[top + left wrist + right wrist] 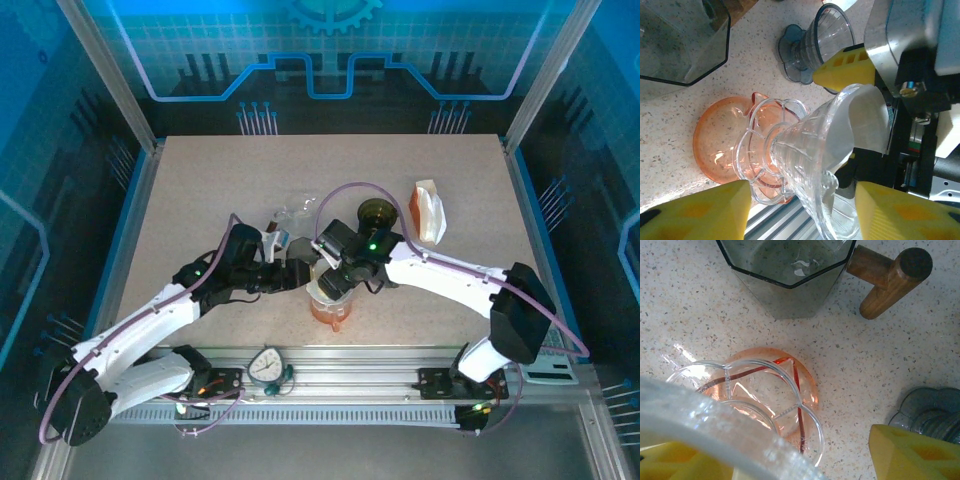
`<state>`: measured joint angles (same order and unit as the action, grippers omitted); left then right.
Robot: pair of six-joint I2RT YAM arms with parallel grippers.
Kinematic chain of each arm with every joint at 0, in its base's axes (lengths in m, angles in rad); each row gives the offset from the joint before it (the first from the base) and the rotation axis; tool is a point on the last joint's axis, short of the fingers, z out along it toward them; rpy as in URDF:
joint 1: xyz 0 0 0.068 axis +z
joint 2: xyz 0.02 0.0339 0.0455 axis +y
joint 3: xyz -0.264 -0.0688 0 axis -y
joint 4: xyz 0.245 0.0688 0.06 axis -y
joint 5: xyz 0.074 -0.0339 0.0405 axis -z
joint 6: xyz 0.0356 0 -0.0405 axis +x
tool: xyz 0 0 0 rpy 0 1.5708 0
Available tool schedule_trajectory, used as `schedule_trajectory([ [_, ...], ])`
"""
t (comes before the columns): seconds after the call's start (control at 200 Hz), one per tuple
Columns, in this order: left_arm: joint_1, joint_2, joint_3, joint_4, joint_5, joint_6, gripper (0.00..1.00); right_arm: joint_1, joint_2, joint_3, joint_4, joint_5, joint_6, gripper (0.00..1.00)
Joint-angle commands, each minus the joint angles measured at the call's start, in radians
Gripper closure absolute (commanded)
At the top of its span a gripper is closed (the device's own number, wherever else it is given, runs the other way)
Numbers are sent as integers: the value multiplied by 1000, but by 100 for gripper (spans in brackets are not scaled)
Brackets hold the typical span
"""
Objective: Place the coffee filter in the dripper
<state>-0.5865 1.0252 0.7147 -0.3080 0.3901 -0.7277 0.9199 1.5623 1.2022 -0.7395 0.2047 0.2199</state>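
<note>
A clear glass dripper (800, 155) sits on an orange glass server (720, 145) near the table's front middle (330, 300). A white paper filter (865, 120) lies inside the dripper's cone, against its wall. My left gripper (802, 200) is open, its yellow fingers (705, 210) standing either side of the dripper without touching it. My right gripper (790, 460) is open over the dripper's rim (700, 415). One of its fingers (845, 70) is outside the rim beside the filter, and the other is partly hidden behind the glass.
A grey octagonal glass pot (790, 275) with a wooden handle (890, 280) stands just behind the server. A dark dripper (378, 212) and an orange-and-white filter pack (430, 210) are at the back right. A round dial (268, 365) rests on the front rail.
</note>
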Motion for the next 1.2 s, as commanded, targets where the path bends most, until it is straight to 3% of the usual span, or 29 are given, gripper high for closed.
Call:
schedule_trajectory([
  [0.0,-6,13,-11,-5,-2,10,47,7,25,4,-23,22,-13,30],
  [0.17,-7,20,-21,12,7,6,56,11,31,3,-28,36,-14,30],
  [0.415,-6,16,-27,5,1,1,60,16,35,10,-26,35,-13,30],
  [0.535,-7,-6,-25,5,-11,1,48,17,35,16,-26,30,-11,29],
  [0.895,-26,-3,8,20,-57,105,25,17,35,20,-23,24,-11,29],
  [1.036,-55,15,30,-26,-115,137,26,17,36,25,-20,21,-10,29],
  [1.196,-57,16,35,-76,-187,142,38,18,38,28,-20,19,-10,29],
])
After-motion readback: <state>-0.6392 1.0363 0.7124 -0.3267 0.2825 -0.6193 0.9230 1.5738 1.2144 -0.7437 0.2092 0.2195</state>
